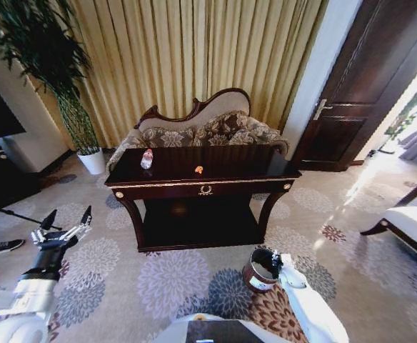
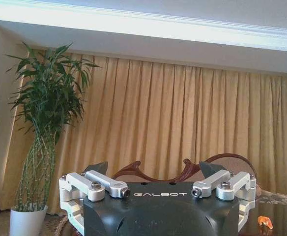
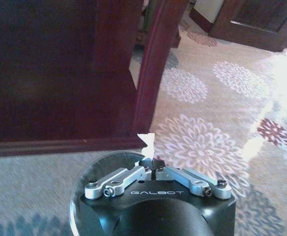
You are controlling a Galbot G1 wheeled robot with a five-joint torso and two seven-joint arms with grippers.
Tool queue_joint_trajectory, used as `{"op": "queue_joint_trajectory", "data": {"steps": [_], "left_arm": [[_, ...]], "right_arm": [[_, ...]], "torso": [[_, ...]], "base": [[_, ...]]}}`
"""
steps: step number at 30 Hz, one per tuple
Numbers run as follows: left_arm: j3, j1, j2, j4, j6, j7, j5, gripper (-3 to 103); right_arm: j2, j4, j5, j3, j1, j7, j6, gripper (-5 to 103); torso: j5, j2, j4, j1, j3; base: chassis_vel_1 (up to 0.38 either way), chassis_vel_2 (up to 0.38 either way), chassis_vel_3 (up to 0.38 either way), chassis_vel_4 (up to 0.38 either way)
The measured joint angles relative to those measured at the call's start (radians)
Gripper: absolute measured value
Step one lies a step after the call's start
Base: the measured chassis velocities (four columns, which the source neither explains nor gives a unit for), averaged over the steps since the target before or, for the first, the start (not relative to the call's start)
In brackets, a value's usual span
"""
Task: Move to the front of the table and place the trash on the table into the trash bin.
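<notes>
Facing the table (image 1: 265, 174) across flowered carpet (image 1: 166, 279).
Bottle (image 1: 147, 158) far left, orange scrap (image 1: 199, 169) mid-top; sofa (image 1: 201, 132) behind. Right gripper (image 3: 154, 163) pinches a white scrap over the trash bin (image 1: 260, 271); left gripper (image 1: 67, 223) spread wide.

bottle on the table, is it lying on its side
No, the bottle stands upright near the left end of the table, red cap on top.

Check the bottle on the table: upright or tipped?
Upright. The plastic bottle stands on the table with its red cap on top, left of the orange scrap.
</notes>
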Motion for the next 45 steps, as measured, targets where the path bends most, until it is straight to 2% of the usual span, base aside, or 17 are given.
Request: {"op": "queue_joint_trajectory", "data": {"steps": [8,12,16,18,21,23,25,26,29,31,34,36,37,38,40,42,45], "left_arm": [[-0.008,0.020,-0.002,-0.013,-0.003,0.007,0.002,100],[-0.013,0.023,-0.001,-0.015,-0.005,0.007,0.002,100],[-0.014,0.023,0.003,-0.021,-0.006,0.007,0.001,100],[-0.013,0.022,0.004,-0.022,-0.006,0.006,0.001,100],[-0.007,0.020,0.008,-0.022,-0.006,0.003,0.001,100],[-0.006,0.019,0.008,-0.022,-0.006,0.003,0.001,100],[-0.005,0.017,0.010,-0.017,-0.006,0.002,0.001,100],[-0.005,0.017,0.010,-0.017,-0.006,0.002,0.001,100],[-0.005,0.015,0.011,-0.010,-0.006,0.002,0.000,100],[-0.004,0.012,0.013,-0.001,-0.013,0.001,0.000,100],[-0.004,0.012,0.014,0.003,-0.016,0.002,0.000,100],[-0.003,0.009,0.014,0.009,-0.018,0.004,-0.001,100],[-0.003,0.009,0.014,0.009,-0.018,0.004,-0.001,100],[-0.003,0.009,0.014,0.010,-0.018,0.004,-0.001,100],[-0.003,0.008,0.014,0.010,-0.019,0.004,-0.001,100],[-0.003,0.005,0.014,0.011,-0.019,0.004,-0.002,100],[-0.006,0.005,0.014,0.010,-0.019,0.003,-0.002,100]], "right_arm": [[0.056,-0.020,-0.019,-0.006,0.049,0.000,0.017,-1],[0.065,-0.040,-0.053,-0.006,0.061,0.000,0.022,10],[0.070,-0.062,-0.073,-0.001,0.065,0.000,0.032,27],[0.070,-0.062,-0.074,0.000,0.063,0.000,0.032,32],[0.066,-0.058,-0.070,0.005,0.058,0.000,0.032,49],[0.064,-0.053,-0.067,0.006,0.055,0.000,0.033,49],[0.052,-0.001,-0.025,0.009,0.038,0.000,0.038,65],[0.052,-0.001,-0.025,0.009,0.038,0.000,0.038,65],[0.039,0.102,0.015,0.023,0.020,0.000,0.043,71],[0.017,0.239,0.037,0.047,0.001,0.000,0.054,82],[-0.001,0.338,0.061,0.059,-0.014,0.000,0.045,87],[-0.032,0.545,0.087,0.084,-0.035,0.000,0.011,97],[-0.032,0.545,0.087,0.084,-0.035,0.000,0.011,97],[-0.050,0.663,0.103,0.098,-0.045,0.000,-0.022,100],[-0.062,0.749,0.126,0.103,-0.050,0.000,-0.052,100],[-0.095,0.952,0.212,0.098,-0.051,0.000,-0.132,100],[-0.109,1.035,0.267,0.088,-0.049,0.000,-0.173,100]], "torso": [[0.0000,0.000,0.0001,0.000,0.000],[-0.0001,0.000,-0.0001,0.000,0.000],[0.0001,0.000,-0.0001,0.000,0.000],[0.0000,0.000,-0.0001,0.000,0.000],[-0.0001,0.000,-0.0002,0.000,0.000],[0.0001,0.000,-0.0001,0.000,0.000],[0.0003,0.000,-0.0003,0.000,0.000],[0.0003,0.000,-0.0003,0.000,0.000],[0.0002,0.000,-0.0003,0.000,0.000],[-0.0001,0.000,0.0002,0.000,0.000],[0.0000,0.000,-0.0002,0.000,0.000],[-0.0003,0.000,-0.0001,0.000,0.000],[-0.0003,0.000,-0.0001,0.000,0.000],[-0.0001,0.000,0.0000,0.000,0.000],[0.0000,0.000,-0.0002,0.000,0.000],[-0.0004,0.000,-0.0002,0.000,0.000],[-0.0004,0.000,0.0000,0.000,0.000]], "base": [[0.000,0.000,0.000,0.000],[0.000,0.000,0.000,0.000],[0.000,0.000,0.000,0.000],[0.000,0.000,0.000,0.000],[0.000,0.000,0.000,0.000],[0.000,0.000,0.000,0.000],[0.000,0.000,0.000,0.000],[0.000,0.000,0.000,0.000],[0.000,0.000,0.000,0.000],[0.000,0.000,0.000,0.000],[0.000,0.000,0.000,0.000],[0.000,0.000,0.000,0.000],[0.000,0.000,0.000,0.000],[0.000,0.000,0.000,0.000],[0.000,0.000,0.000,0.000],[0.000,0.000,0.000,0.000],[0.000,0.000,0.000,0.000]]}}
